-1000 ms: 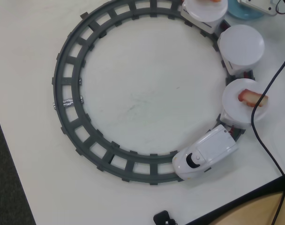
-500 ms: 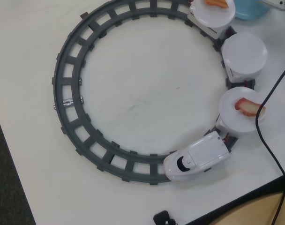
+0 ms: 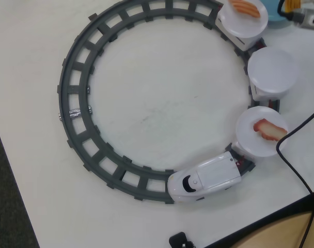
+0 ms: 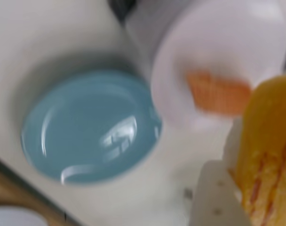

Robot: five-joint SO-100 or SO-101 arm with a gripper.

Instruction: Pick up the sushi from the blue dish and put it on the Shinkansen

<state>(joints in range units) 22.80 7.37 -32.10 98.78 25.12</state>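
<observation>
Ridged yellow-orange toy sushi (image 4: pixel 267 155) seemingly clamped in jaws, blur hedges that. Empty round light-blue dish (image 4: pixel 89 127) beside jaws. Advice: centre over bare white train plate (image 3: pixel 272 70), lower gently.

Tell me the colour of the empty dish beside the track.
Light blue dish, glossy with pale reflections. The wrist view shows it best.

The overhead view looks straight down on the desk (image 3: pixel 146 108) from well above, taking in the whole track ring (image 3: pixel 74 103). The wrist view hangs close and blurred over the blue dish (image 4: pixel 89 127). Both share the salmon-topped plate (image 3: pixel 244 18) (image 4: pixel 218 56) at one o'clock.
</observation>
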